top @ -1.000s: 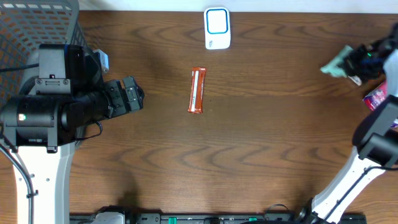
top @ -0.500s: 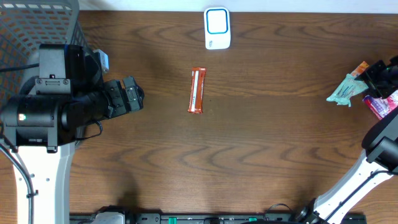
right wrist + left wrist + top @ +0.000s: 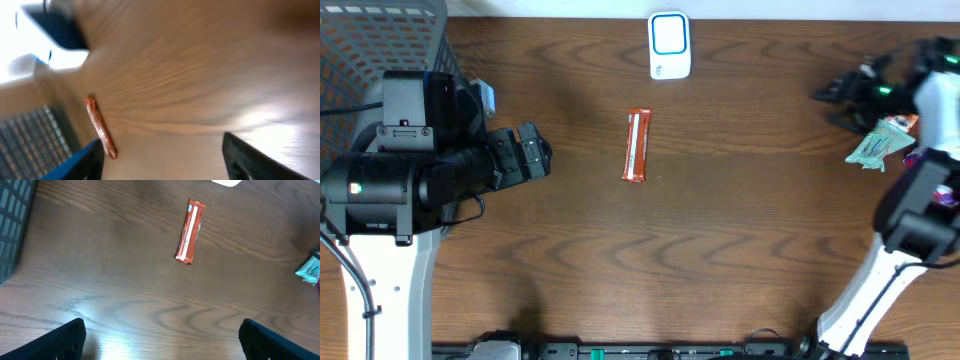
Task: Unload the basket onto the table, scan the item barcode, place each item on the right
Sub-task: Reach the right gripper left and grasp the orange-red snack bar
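An orange-red snack bar [image 3: 637,146] lies lengthwise in the middle of the table, below the white and blue scanner [image 3: 669,45] at the back edge. It also shows in the left wrist view, snack bar [image 3: 189,231], and in the right wrist view, snack bar [image 3: 101,130]. A teal packet [image 3: 878,146] lies flat at the right. My right gripper [image 3: 832,103] hovers open and empty just left of and behind the packet. My left gripper [image 3: 535,152] is wide open and empty, well left of the bar, its fingers [image 3: 60,340] apart over bare wood.
A grey wire basket [image 3: 380,50] stands at the back left behind the left arm. The right arm's white base [image 3: 920,215] stands at the front edge, right of the middle. The teal packet [image 3: 311,270] sits at the left wrist view's right edge.
My right gripper opened and let go of the teal packet, which now lies on the table at the right. The gripper then swung left toward the table's middle. The left arm has not moved.
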